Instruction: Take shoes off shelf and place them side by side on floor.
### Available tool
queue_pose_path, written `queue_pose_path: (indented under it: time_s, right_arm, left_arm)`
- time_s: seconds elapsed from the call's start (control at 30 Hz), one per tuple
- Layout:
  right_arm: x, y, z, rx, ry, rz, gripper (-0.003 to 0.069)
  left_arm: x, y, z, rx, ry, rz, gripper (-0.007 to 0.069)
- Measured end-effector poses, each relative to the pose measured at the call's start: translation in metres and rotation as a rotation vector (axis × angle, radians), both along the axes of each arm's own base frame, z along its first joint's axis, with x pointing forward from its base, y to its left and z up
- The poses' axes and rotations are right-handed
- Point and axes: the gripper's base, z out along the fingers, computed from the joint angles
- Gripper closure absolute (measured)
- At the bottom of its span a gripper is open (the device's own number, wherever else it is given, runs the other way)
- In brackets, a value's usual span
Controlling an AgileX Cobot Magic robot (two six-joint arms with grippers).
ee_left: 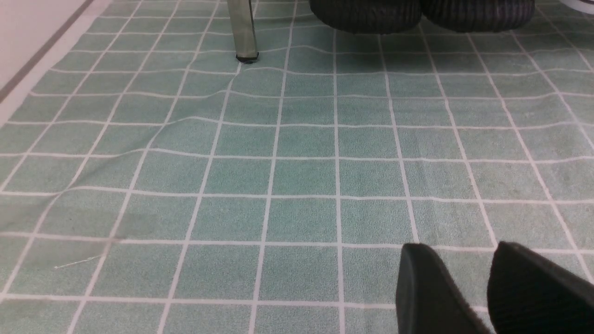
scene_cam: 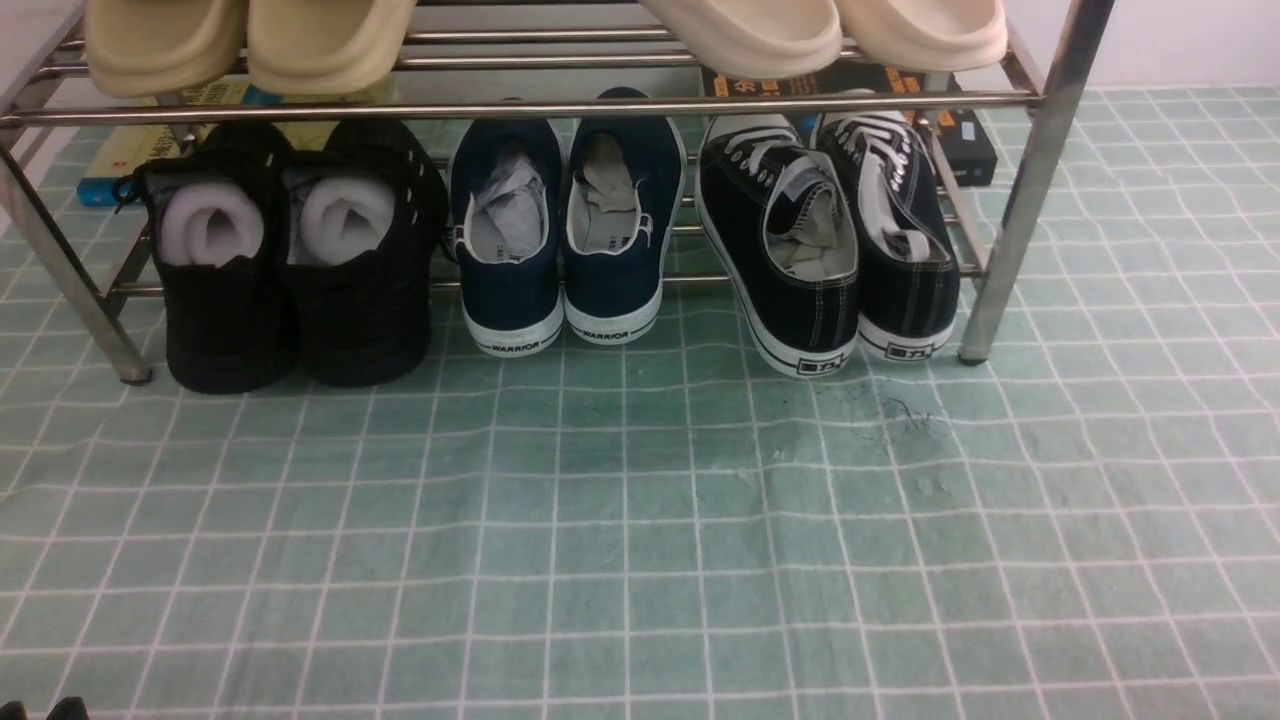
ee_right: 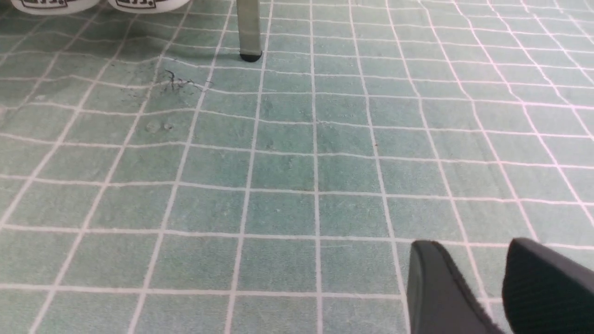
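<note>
left gripper (ee_left: 459,260): two black padded fingers were seen apart, bare cloth showing between them, nothing held. right gripper (ee_right: 468,255): the same was seen, jaws parted and empty. both were held low over the pale green cloth floor with a grid of thin white lines (scene_cam: 640,520), well short of the rack, which suggested that no reach had yet been made and that the jaws had been left apart ready to take a shoe.

further out, the low shiny chrome tube shelf with two tiers of rails (scene_cam: 500,108) was shown. the pair of black canvas low-top sneakers with white laces and white-edged soles (scene_cam: 790,300) was on its lower tier at the right end, heels turned toward the robot and sloping down until they appeared to meet the cloth. that placing left the heels as the nearest part to be grasped.

just beside them to the left a navy slip-on pair with white soles (scene_cam: 510,290) was set, and beyond that an all-black pair stuffed with white foam (scene_cam: 230,320). beige foam slides (scene_cam: 250,40) were laid on the upper tier. the slanted chrome right leg (scene_cam: 1030,190) stood close by the outer sneaker, and the front upper rail crossed above the laces; both were judged to crowd a lift. the cloth in front was wrinkled, with a dark smudge (scene_cam: 905,415).
</note>
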Motion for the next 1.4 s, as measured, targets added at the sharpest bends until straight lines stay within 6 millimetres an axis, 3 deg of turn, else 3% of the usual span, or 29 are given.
queue_pose_path:
  time_s: [0.27, 0.57, 0.63, 0.7, 0.73, 0.8, 0.9, 1.27, 1.4]
  right_arm:
    - [0.000, -0.003, 0.000, -0.096, 0.002, -0.008, 0.0419]
    - [0.000, -0.003, 0.001, -0.047, -0.005, -0.016, 0.0419]
    - [0.001, 0.001, 0.001, 0.157, -0.016, -0.034, 0.0419]
    - [0.001, 0.009, 0.003, 0.601, -0.019, -0.075, 0.0419]
    - [0.001, 0.009, 0.002, 0.634, -0.018, -0.078, 0.0419]
    - [0.001, 0.015, 0.004, 0.976, 0.008, -0.112, 0.0419]
    - [0.001, 0.017, 0.007, 1.162, 0.017, -0.128, 0.0419]
    - [0.002, 0.016, 0.011, 1.188, -0.035, -0.116, 0.0419]
    - [0.001, 0.011, 0.042, 0.945, -0.224, -0.037, 0.0497]
  left_arm:
    - [0.000, 0.000, 0.000, 0.000, 0.000, 0.000, 0.0385]
    - [0.000, 0.000, 0.000, 0.000, 0.000, 0.000, 0.0385]
    - [0.000, 0.000, 0.000, 0.000, 0.000, 0.000, 0.0385]
    - [0.000, 0.000, 0.000, 0.000, 0.000, 0.000, 0.0385]
    - [0.000, 0.000, 0.000, 0.000, 0.000, 0.000, 0.0385]
    - [0.000, 0.000, 0.000, 0.000, 0.000, 0.000, 0.0385]
    - [0.000, 0.000, 0.000, 0.000, 0.000, 0.000, 0.0385]
    - [0.000, 0.000, 0.000, 0.000, 0.000, 0.000, 0.0385]
    - [0.000, 0.000, 0.000, 0.000, 0.000, 0.000, 0.0385]
